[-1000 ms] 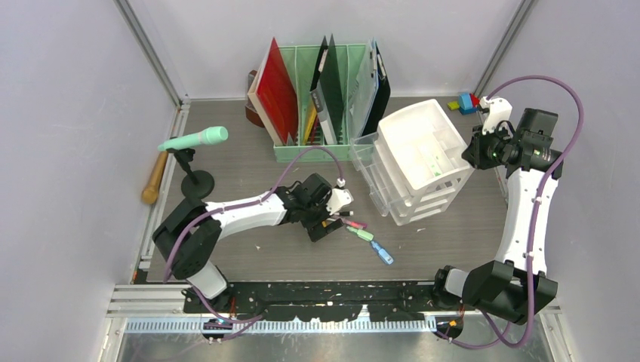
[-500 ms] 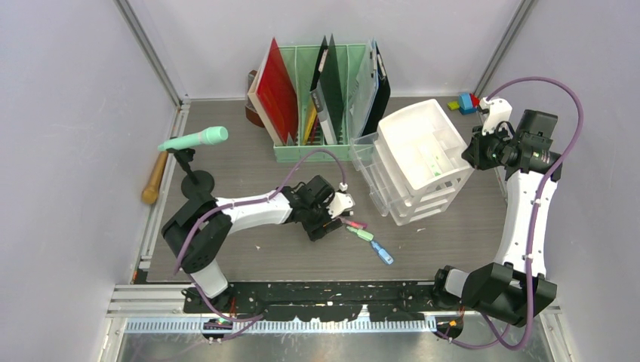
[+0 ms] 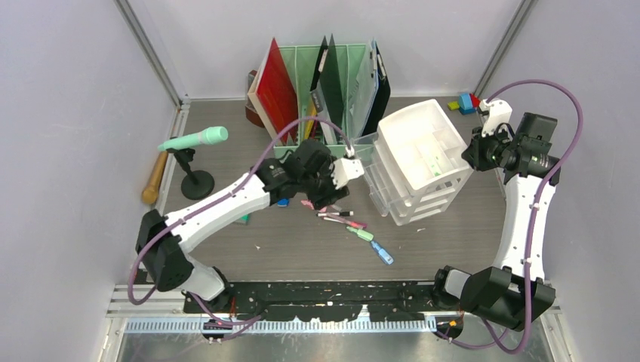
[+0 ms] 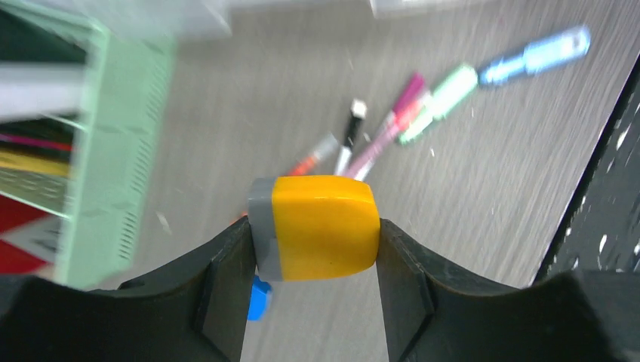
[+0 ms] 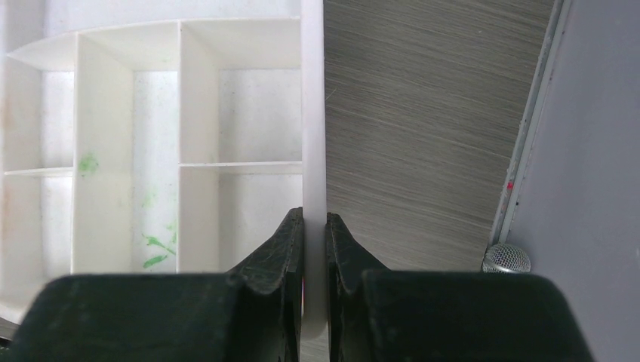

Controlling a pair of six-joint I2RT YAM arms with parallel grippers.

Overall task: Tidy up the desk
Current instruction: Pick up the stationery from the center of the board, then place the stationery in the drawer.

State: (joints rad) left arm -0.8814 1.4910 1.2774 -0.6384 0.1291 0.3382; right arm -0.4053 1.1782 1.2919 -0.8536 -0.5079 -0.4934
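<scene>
**1. Hidden or unclear items**
- Left wrist view: the picture is blurred. The file rack [image 4: 113, 151] is cut off at the frame edge. A small blue piece [image 4: 259, 298] shows only partly behind one finger, and its kind cannot be told.
- Overhead view: the left arm [image 3: 219, 207] covers part of a small blue item left of the drawer unit [image 3: 407, 200]. The held item is not visible in this view.
- Right wrist view: only part of the divided tray [image 5: 151, 151] is in frame. A silver mesh ball [image 5: 506, 258] is cut off by the gripper body.

**2. Arm pose**
- The left arm reaches out long and low across the desk [image 3: 302, 249], with its wrist just left of the drawer unit. The left gripper [image 4: 313, 226] is closed on a yellow block [image 4: 324, 226] with a grey band. Both fingers press its sides, and it is clear of the desk.
- The right arm [image 3: 524, 219] stands upright on the right of the drawer unit, with its wrist bent toward the unit. The right gripper [image 5: 314, 226] has its jaws narrow and pinches the tray's side wall between them.

**3. Layout**
- The desk is the grey wood-grain surface under all items.
- The divided tray sits askew on top of the drawer unit.
- The markers [image 3: 355, 226] lie loose on the desk in front of the drawer unit, toward its left.
</scene>
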